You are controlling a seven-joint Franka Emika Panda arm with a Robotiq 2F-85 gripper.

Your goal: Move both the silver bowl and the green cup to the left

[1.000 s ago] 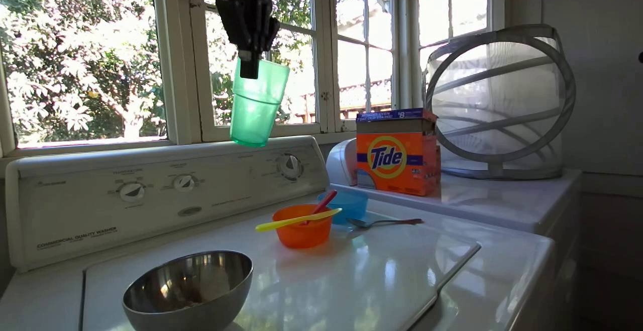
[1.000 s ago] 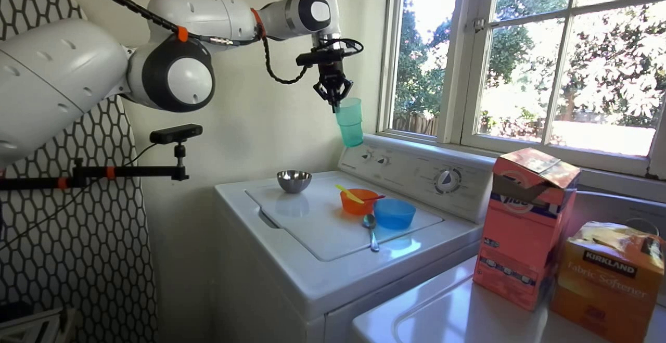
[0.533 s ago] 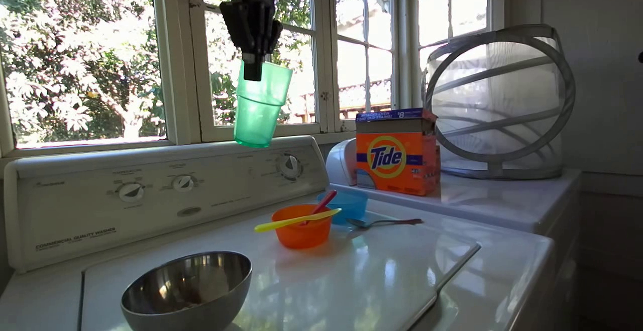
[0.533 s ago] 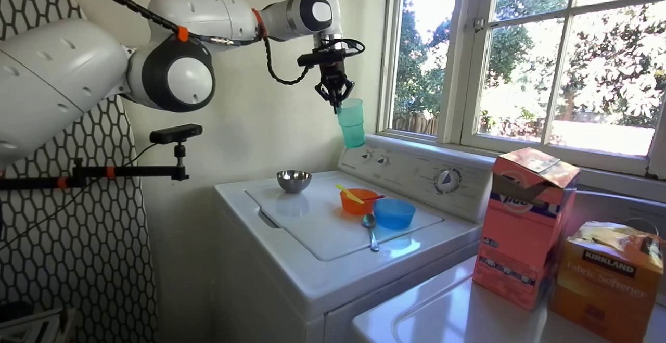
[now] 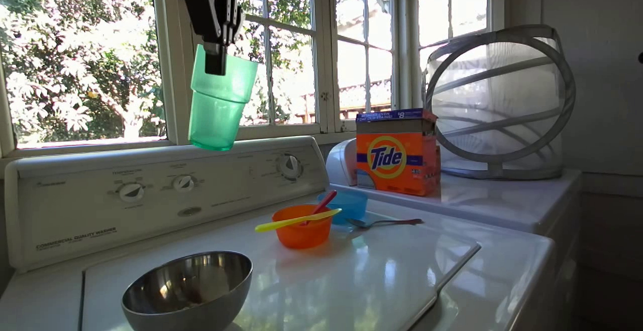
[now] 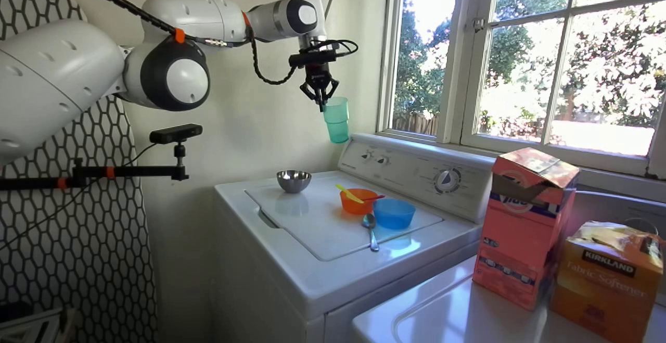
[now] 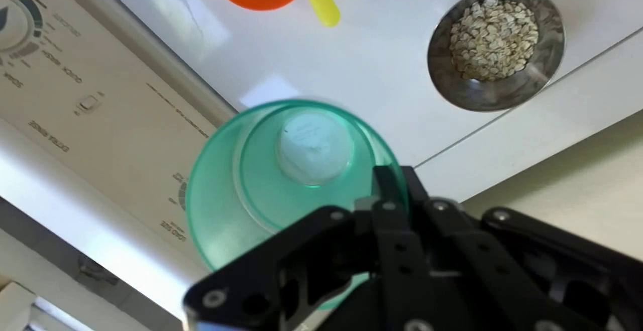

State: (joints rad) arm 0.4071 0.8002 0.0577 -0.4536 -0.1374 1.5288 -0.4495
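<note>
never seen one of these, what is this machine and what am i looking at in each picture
This is a robot arm. Its hand grips a green cup, held slightly tilted above a washing machine. Both exterior views are taken from outside the robot; the wrist view is taken from its wrist, looking down into the cup. On the washing machine are a silver bowl with what look like oats, an orange bowl with a yellow utensil across it, a blue container and a spoon.
</note>
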